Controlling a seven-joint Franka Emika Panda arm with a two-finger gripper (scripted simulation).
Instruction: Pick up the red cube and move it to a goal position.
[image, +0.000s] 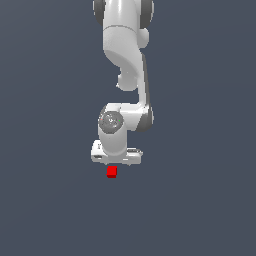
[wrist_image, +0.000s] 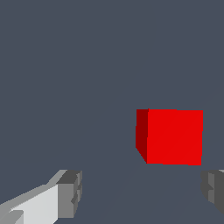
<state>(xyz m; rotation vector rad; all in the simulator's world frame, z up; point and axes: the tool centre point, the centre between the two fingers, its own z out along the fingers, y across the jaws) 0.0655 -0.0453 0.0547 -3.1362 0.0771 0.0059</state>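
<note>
Gripper (wrist_image: 141, 192) near the cube (wrist_image: 175, 136)

The fingers (wrist_image: 70, 194) stand spread wide with nothing between them. In the exterior view the red cube lies on the grey floor (image: 45, 200), just below the white hand, toward its left end, apart from both pads.

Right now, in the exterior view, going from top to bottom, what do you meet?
White Panda robot arm → white gripper → small bright red matte cube, just below the gripper.
</note>
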